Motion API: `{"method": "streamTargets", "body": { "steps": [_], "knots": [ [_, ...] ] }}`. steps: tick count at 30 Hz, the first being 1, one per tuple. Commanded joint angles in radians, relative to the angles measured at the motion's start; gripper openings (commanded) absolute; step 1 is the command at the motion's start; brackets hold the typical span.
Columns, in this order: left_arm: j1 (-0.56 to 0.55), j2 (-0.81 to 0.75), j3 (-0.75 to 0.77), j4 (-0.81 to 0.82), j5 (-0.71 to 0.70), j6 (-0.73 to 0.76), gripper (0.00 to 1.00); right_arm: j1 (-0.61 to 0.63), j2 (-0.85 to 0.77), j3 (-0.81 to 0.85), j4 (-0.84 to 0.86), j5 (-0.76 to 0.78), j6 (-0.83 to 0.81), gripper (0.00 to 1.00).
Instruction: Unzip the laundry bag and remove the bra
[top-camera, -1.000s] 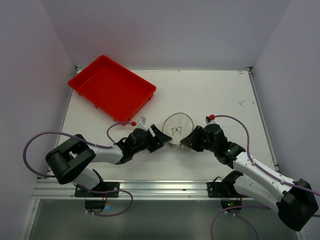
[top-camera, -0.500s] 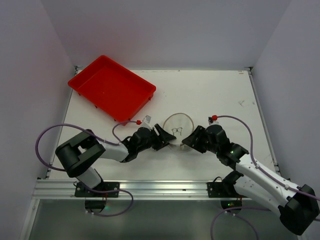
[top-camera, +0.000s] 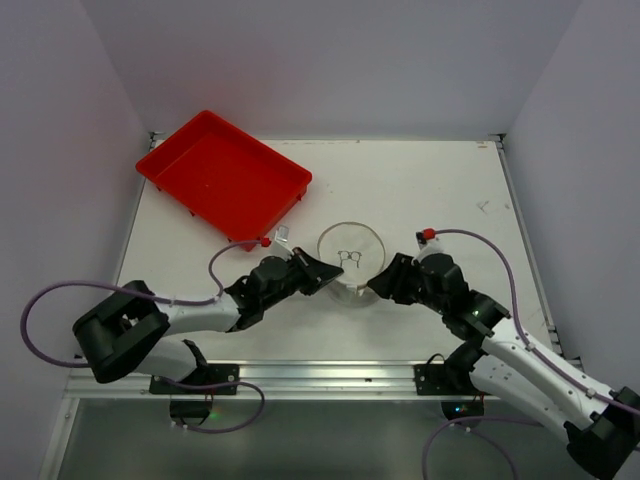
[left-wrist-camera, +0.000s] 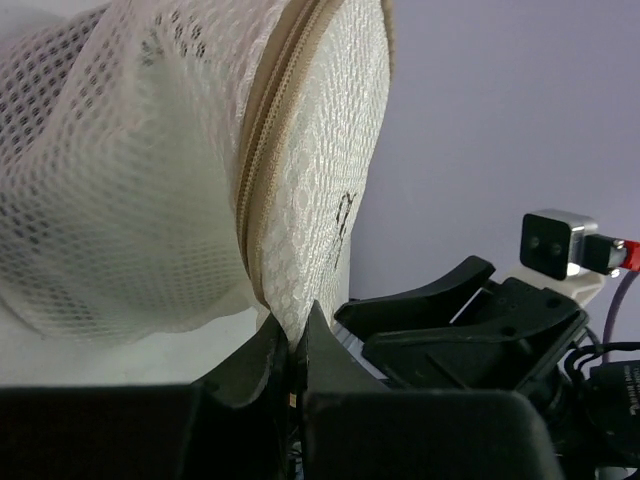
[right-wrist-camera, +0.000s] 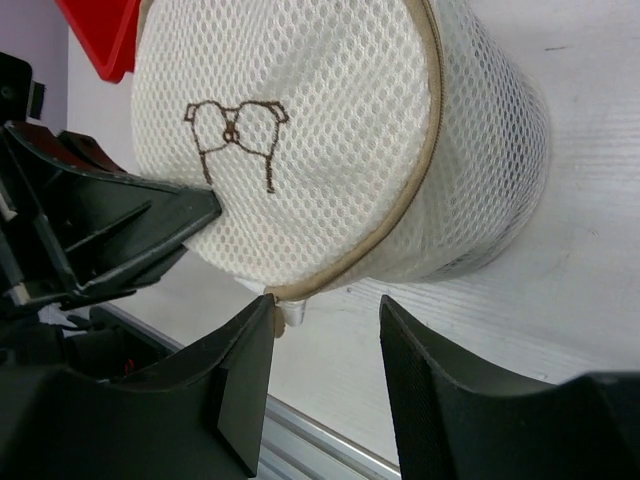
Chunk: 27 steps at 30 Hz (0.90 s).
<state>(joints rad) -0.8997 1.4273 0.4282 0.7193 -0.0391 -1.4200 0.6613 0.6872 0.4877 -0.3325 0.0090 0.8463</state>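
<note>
White round mesh laundry bag (top-camera: 350, 262) sits on the white table (top-camera: 430, 190), near its front edge and between the two arms. The red rectangular tray (top-camera: 225, 175) is well apart at far left. The bag's circular face, with the dark bra drawing, turns upward in the top view.

Tan zipper (left-wrist-camera: 262, 170) runs round the rim of that face.

Left gripper (left-wrist-camera: 295, 335): fingers pressed together, pinching the rim fabric just below the zipper seam on the bag's left side. I judge this to be an anchoring hold.

Right gripper (right-wrist-camera: 325, 320): fingers spread, not gripping. A small white tab (right-wrist-camera: 288, 312) hangs from the near rim, just inside the left-hand finger in the right wrist view. It is probably the zipper pull, but it is too small to confirm.

Key relation: the tab lies directly ahead of the right fingers, so that arm is the nearer one. Closing on the tab and drawing it along the rim's curve, away from the pinch, looks like the next step. Bra not visible.
</note>
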Motion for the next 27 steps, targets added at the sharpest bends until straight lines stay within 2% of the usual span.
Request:
{"method": "streamTargets", "body": {
  "steps": [1, 7, 16, 27],
  "knots": [
    [-0.013, -0.103, 0.017, -0.171, -0.116, 0.015, 0.0, 0.055, 0.049, 0.005, 0.069, -0.004, -0.069, 0.48],
    [-0.018, -0.182, 0.055, -0.4, -0.188, 0.018, 0.0, 0.204, 0.149, 0.081, 0.082, 0.097, -0.085, 0.47],
    [-0.018, -0.196, 0.063, -0.445, -0.205, 0.012, 0.0, 0.322, 0.273, 0.16, 0.085, 0.155, -0.056, 0.39],
    [-0.019, -0.203, 0.072, -0.449, -0.199, 0.02, 0.0, 0.327, 0.409, 0.181, 0.113, 0.151, -0.009, 0.3]
  ]
}}
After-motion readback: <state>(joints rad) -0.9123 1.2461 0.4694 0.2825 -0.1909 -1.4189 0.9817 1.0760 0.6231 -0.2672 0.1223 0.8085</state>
